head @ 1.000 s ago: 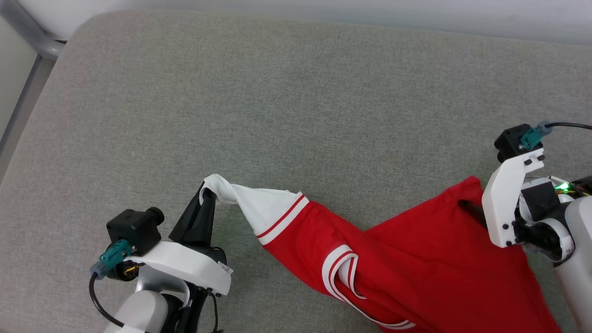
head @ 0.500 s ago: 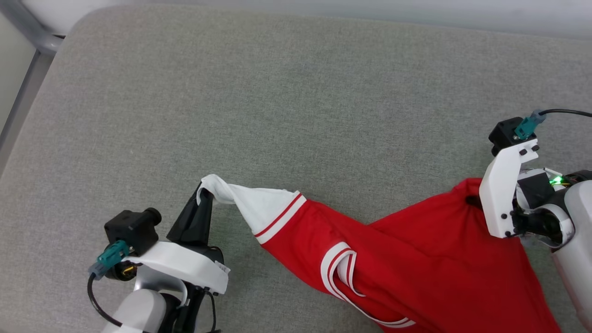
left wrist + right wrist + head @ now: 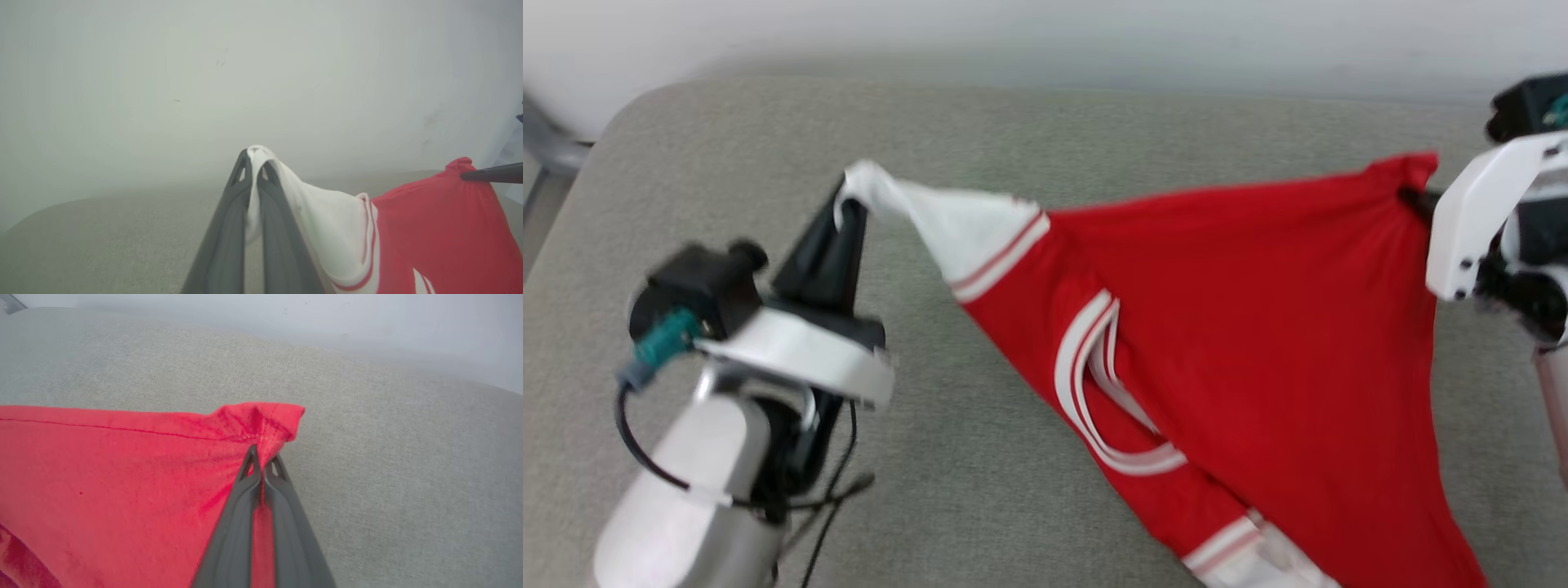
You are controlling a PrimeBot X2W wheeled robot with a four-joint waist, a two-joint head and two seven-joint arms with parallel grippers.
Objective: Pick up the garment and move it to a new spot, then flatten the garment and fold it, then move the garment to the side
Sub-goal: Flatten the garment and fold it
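You have the shirt strung between both grippers over the grey cushion. In the head view your left gripper sits toward ten o'clock of the frame. Its two dark fingers are pressed together on the tip of a white sleeve. The left wrist view confirms the grip, with white cloth pinched between the fingers and bunched over their tips.

Your right gripper is out at two o'clock, clamped on a red corner of the shirt. In the right wrist view its fingers meet with red cloth nipped between them. The corner puckers up just past the tips, at twelve o'clock from them.

Between the two grips the top edge of the shirt runs nearly taut from ten o'clock to two o'clock. The rest hangs in a red triangle that narrows toward five o'clock and leaves the frame there. The striped collar lies open near the centre, at six o'clock from the middle of the taut edge. A second sleeve, white with red trim, shows at the bottom edge, about five o'clock.

The head picture is smeared, so you cannot tell whether the low part of the shirt touches the cushion. A pale wall runs across twelve o'clock behind the cushion.
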